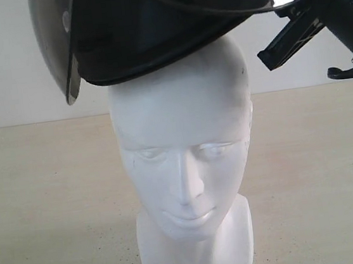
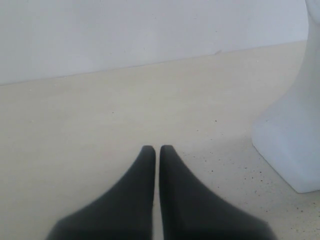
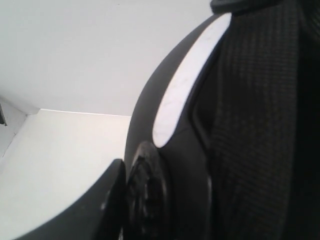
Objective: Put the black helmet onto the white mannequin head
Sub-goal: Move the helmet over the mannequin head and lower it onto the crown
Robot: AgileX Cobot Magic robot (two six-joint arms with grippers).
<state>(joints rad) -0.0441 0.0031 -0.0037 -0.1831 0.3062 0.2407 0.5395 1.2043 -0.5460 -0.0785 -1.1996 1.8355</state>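
The black helmet (image 1: 170, 18) hangs tilted over the white mannequin head (image 1: 183, 137), and its rim hides the crown. Its tinted visor (image 1: 55, 44) droops at the left, beside the forehead. My right gripper (image 1: 299, 29) is shut on the helmet's rim at the upper right. In the right wrist view one finger (image 3: 105, 200) presses the outside of the shell (image 3: 145, 110), with the padded lining (image 3: 260, 125) beyond; the other finger is hidden. My left gripper (image 2: 156, 150) is shut and empty, low over the table beside the head's neck base (image 2: 295, 135).
The head stands upright on a pale speckled table (image 1: 51, 203), facing the exterior camera. A plain white wall (image 1: 3, 62) rises behind the table.
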